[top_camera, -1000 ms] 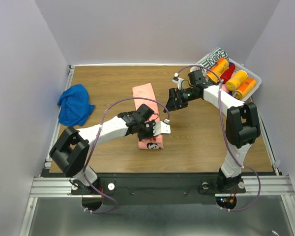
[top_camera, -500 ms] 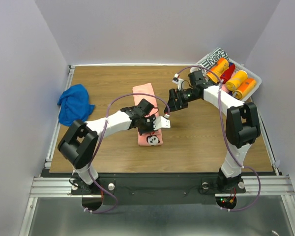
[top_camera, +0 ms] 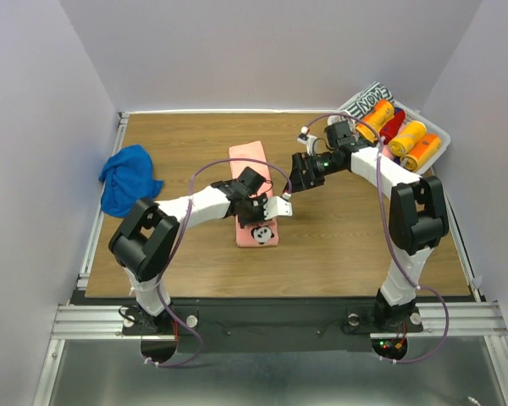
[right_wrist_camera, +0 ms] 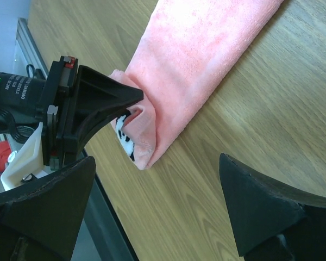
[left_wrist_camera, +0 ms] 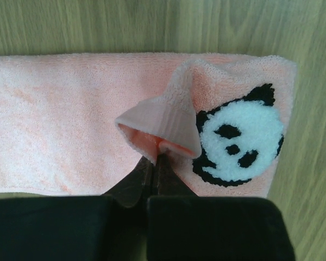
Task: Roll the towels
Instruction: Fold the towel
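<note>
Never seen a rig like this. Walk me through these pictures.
Two white robot arms are bolted at the table's near edge. The wide picture looks down from above; the other two come from wrist cameras. On the table lie a folded pink towel with a panda patch, a crumpled blue towel, and a bin of rolled towels. The left gripper is shut, pinching up the pink towel's panda end. The right gripper is open, holding nothing.
</note>
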Motion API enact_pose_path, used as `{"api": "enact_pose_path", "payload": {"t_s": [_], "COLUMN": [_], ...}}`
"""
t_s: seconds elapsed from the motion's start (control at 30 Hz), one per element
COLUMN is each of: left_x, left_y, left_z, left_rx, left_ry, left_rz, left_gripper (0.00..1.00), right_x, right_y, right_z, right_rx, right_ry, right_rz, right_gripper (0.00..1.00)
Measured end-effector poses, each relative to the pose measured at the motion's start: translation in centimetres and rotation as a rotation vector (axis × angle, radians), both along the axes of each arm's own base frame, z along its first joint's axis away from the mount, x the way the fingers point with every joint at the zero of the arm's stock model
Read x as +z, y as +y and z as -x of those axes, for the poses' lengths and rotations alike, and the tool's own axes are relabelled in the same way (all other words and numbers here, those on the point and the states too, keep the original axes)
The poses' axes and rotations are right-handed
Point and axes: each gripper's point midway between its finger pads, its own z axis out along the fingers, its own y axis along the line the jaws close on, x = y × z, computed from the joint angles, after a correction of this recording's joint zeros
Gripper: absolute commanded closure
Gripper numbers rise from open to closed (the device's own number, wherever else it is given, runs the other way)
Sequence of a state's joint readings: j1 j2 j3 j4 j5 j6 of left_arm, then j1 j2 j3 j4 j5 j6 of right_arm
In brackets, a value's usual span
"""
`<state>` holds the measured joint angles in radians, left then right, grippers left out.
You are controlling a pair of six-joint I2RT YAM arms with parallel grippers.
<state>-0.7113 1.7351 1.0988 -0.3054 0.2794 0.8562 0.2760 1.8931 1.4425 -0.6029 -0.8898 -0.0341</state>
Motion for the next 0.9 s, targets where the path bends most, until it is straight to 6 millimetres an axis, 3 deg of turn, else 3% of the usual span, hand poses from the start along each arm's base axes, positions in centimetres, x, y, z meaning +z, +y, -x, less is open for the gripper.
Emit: {"api": "enact_pose_path", "payload": {"t_s": [0.17, 0.2, 0.27, 0.4, 0.47, 0.53, 0.67, 0.77, 0.9], "left_x": [-0.2, -0.2, 0.3, 2.5, 4.6, 6.3, 10.2, 12.0, 13.7], "left_y": [0.0, 0.0, -0.1, -0.6, -1.1, -1.1, 0.1, 1.8, 4.0], "left_z": [-0.6, -0.8, -1.2, -2.8, -4.2, -5.0, -6.0, -5.3, -2.3], "left_rx": [0.001, 0.003, 0.010, 0.033, 0.050, 0.065, 0.119, 0.156, 0.194], "left_ry": [-0.005, -0.005, -0.006, -0.030, -0.058, -0.077, -0.114, -0.140, -0.152], "left_rz": [-0.005, -0.005, 0.001, 0.033, 0.062, 0.082, 0.132, 0.162, 0.201], "left_gripper": [0.75, 0.67, 0.65, 0.56, 0.52, 0.52, 0.52, 0.49, 0.48], "right_x": [0.0, 0.0, -0.2, -0.7, -0.6, -0.5, 0.6, 1.0, -0.1], "right_y": [0.0, -0.1, -0.1, -0.2, -0.3, -0.3, -0.3, -0.3, 0.1], "right_z": [0.0, 0.0, 0.1, 0.6, 0.7, 0.7, 1.0, 1.9, 3.7], "right_rx": [0.001, 0.001, 0.002, 0.005, 0.006, 0.008, 0.021, 0.037, 0.067], "right_ry": [-0.002, -0.001, 0.002, 0.021, 0.022, 0.014, -0.018, -0.017, 0.030], "right_rz": [0.000, 0.001, 0.002, 0.010, 0.011, 0.011, -0.001, -0.022, -0.023], "right_gripper": [0.00, 0.00, 0.00, 0.00, 0.00, 0.05, 0.32, 0.34, 0.24]}}
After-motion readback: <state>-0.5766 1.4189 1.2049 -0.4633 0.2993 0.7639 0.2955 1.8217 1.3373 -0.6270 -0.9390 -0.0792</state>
